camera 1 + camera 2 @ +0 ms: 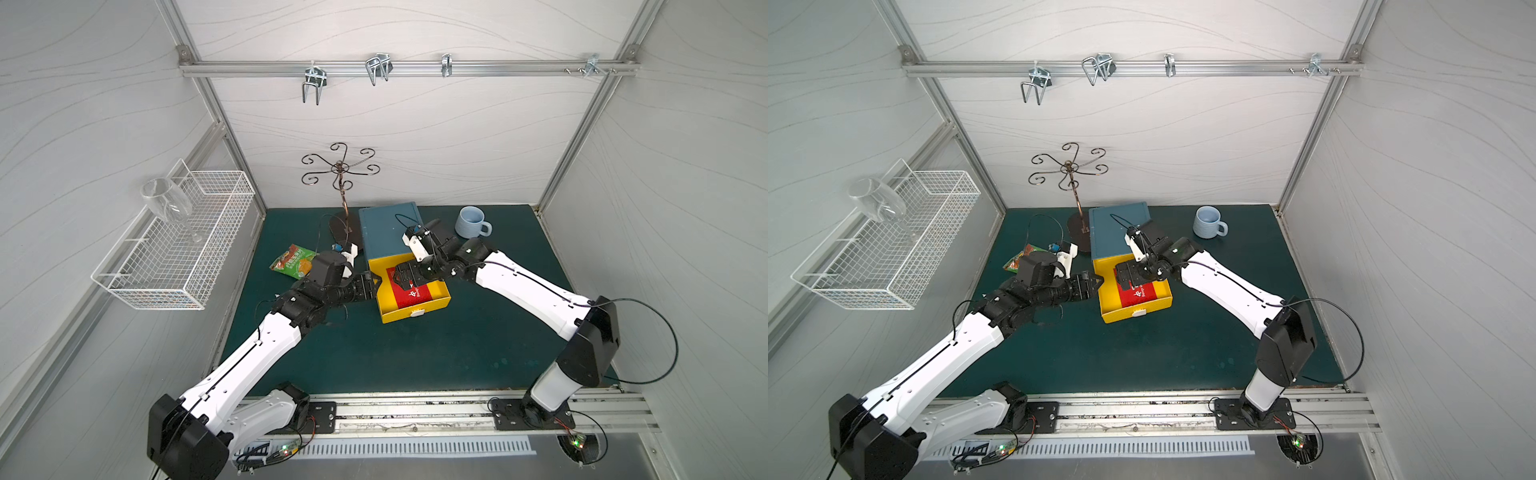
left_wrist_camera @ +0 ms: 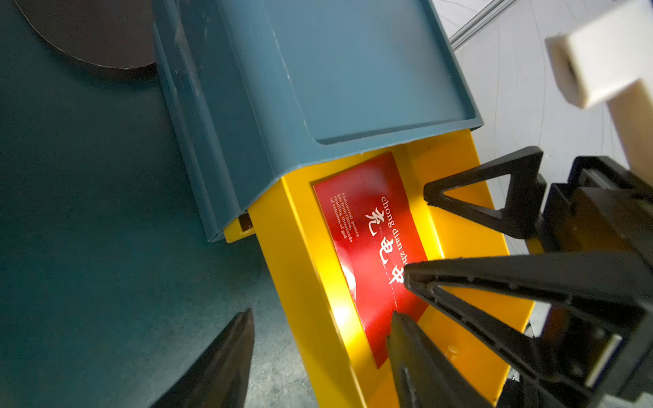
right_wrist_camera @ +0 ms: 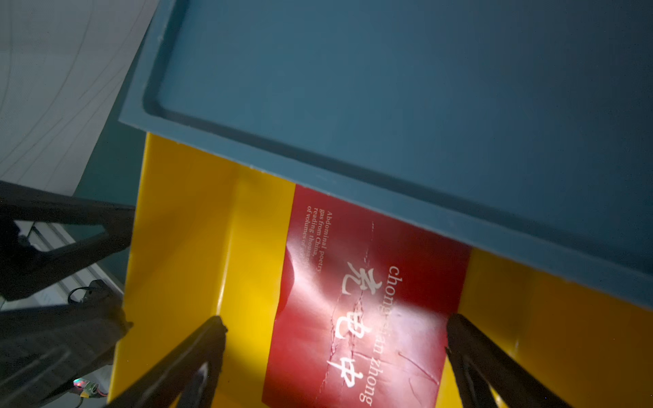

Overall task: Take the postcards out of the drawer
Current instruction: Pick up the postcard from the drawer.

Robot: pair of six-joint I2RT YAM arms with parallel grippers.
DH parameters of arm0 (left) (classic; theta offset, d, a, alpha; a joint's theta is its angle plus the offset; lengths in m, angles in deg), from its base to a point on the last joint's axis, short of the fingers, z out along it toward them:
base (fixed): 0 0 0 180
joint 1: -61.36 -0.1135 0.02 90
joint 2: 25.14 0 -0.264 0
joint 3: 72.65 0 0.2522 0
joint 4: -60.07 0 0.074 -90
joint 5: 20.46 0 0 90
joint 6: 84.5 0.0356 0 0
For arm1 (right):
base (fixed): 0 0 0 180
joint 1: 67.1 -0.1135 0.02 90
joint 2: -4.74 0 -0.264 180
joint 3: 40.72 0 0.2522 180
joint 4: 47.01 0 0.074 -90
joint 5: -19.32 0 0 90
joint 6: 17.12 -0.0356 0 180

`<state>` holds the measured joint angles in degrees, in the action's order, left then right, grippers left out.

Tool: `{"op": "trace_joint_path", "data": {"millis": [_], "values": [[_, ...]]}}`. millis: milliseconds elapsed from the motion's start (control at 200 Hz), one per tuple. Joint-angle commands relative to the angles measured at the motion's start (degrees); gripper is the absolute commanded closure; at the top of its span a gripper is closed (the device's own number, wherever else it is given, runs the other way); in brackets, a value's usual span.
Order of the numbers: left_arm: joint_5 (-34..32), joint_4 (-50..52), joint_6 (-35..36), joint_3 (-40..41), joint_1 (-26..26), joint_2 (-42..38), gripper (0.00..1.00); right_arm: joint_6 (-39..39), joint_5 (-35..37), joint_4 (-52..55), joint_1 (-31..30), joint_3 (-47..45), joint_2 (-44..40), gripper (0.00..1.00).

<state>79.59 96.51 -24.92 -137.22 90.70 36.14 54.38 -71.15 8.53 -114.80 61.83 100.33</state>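
right fingers (image 3: pixel 208 339) are spread wide and pinch nothing. the red postcard (image 3: pixel 371 300) lies flat between the two tips. one tip sits right at a long edge of the card, the other over bare yellow floor a little off the opposite edge. can't tell if the tips touch the floor. only one card shows; anything under it is hidden.

left fingers (image 2: pixel 229 353) are also spread, straddling the drawer (image 2: pixel 286 282) side wall. one finger is outside over the desk (image 2: pixel 88 212), the other inside with its tip over the card's near end. there's a gap on both sides of the wall, so no pinch.

containers:
- the yellow drawer is pulled out of the blue-grey cabinet (image 1: pixel 386 237) and holds the card. the card's far end reaches the cabinet's front edge, past the right fingertips.
- the white wire basket (image 1: pixel 178 266) sits well apart from both sets of fingers, with a wine glass (image 1: pixel 166 203) tilted in it.
- the blue mug (image 1: pixel 471 222) stands on the desk beyond the right fingers.
- the snack packet (image 1: pixel 293 266) lies on the desk behind the left fingers, outside the drawer.

writing on the card, in white:
- three large chinese characters
- "chong dian zhong" beside them
- small print: "abdominal poetry gas from china, reading thousands of volumes of god"

the packet print is too small to read.
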Motion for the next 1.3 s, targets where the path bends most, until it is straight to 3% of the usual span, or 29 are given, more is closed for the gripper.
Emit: {"op": "trace_joint_path", "data": {"millis": [0, 320, 620, 980, 1296], "values": [[-1.92, -0.45, 0.5, -2.14, 1.47, 0.77, 0.36, -0.6, 2.71, 3.49, -0.8, 1.55, 1.65, 0.01], [-3.18, 0.33, 1.65, -2.63, 2.82, 1.47, 0.43, -7.39, 9.21, 11.52, -2.82, 8.72, 6.75, 0.01], [-3.62, 0.21, 2.99, -2.85, 2.85, 0.85, 0.43, -11.51, 9.26, 12.1, -2.92, 9.95, 8.84, 0.01], [-3.01, -0.66, 3.25, -3.13, 2.84, 1.3, 0.43, -12.78, 5.4, 11.82, -3.71, 11.17, 11.46, 0.01], [-2.6, -0.88, 3.17, -3.42, 2.86, 1.89, 0.43, -14.43, 0.07, 7.45, -3.8, 9.57, 8.14, 0.01]]}}
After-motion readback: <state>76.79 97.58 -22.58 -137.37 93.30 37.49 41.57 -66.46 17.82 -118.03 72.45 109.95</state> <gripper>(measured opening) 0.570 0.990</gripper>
